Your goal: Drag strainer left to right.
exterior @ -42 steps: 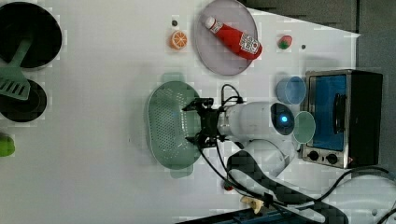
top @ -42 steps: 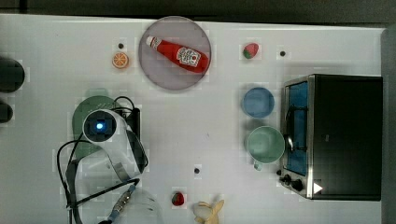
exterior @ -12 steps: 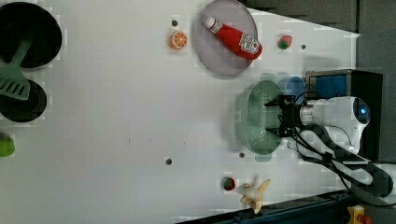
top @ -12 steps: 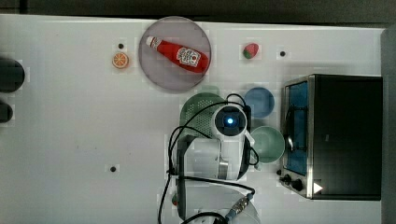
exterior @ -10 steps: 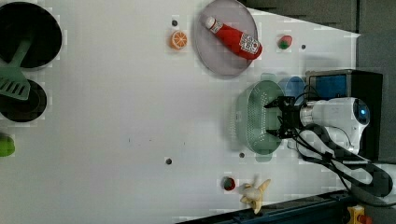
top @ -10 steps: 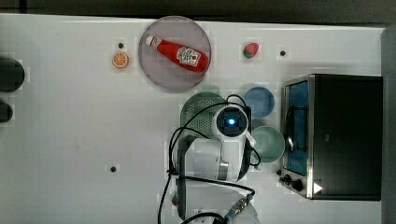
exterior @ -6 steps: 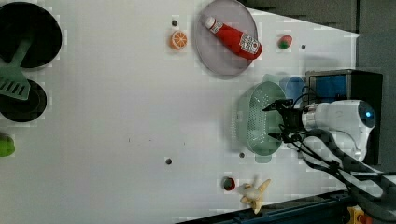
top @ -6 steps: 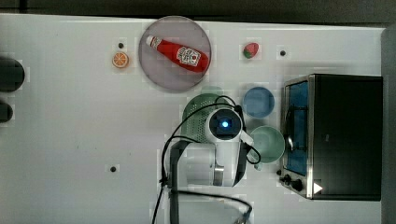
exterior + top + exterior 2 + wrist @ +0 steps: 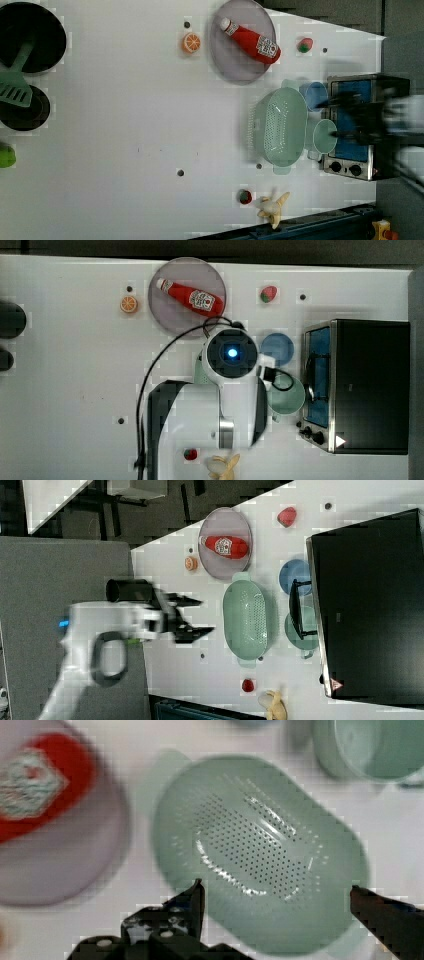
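The strainer [image 9: 279, 126] sits flat on the white tabletop [image 9: 125, 125] toward the left view's right, its long side lying just beside the mint-green mug [image 9: 325, 136] and the small blue bowl [image 9: 314, 95], which stand between it and the toaster oven [image 9: 356, 125]. I read its holed floor clearly in the wrist view, and nothing is resting in it or on it. My end effector [image 9: 192, 615] is spread wide with nothing between its fingers; in the right view it hangs well apart from the strainer, toward the right view's left, and in the wrist view the two dark fingertips [image 9: 197, 892] frame the strainer's rim from above without touching it. From how things lie, I judge the drag itself to be done: the strainer is parked on the side of the tabletop where the oven stands, free of my grip. I see little left beyond clearing the arm away. Further out, the grey plate [image 9: 242, 42] carries the ketchup bottle [image 9: 250, 37] just beyond the strainer's far tab, the orange slice [image 9: 191, 42] lies beside that plate, and the banana [image 9: 272, 207] and a small red fruit [image 9: 244, 196] lie near the opposite end.
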You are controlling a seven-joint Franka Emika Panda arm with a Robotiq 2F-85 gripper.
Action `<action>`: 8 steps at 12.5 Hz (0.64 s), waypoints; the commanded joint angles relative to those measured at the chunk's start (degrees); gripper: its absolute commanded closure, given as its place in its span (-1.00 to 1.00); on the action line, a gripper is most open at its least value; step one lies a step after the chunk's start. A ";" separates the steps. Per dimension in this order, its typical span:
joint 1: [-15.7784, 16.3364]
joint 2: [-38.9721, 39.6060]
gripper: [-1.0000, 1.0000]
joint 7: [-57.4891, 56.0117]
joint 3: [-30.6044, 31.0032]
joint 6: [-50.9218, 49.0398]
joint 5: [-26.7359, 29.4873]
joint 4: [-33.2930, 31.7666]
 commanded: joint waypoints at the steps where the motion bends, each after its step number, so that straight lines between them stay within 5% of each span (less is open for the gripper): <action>1: -1.38 -4.91 -1.00 -10.89 -1.89 -12.02 -0.79 9.37; 5: -1.30 -6.74 -1.00 -11.21 -1.43 -27.90 0.02 19.63; 8: -1.30 -6.86 -1.00 -11.70 -1.50 -29.74 0.07 22.58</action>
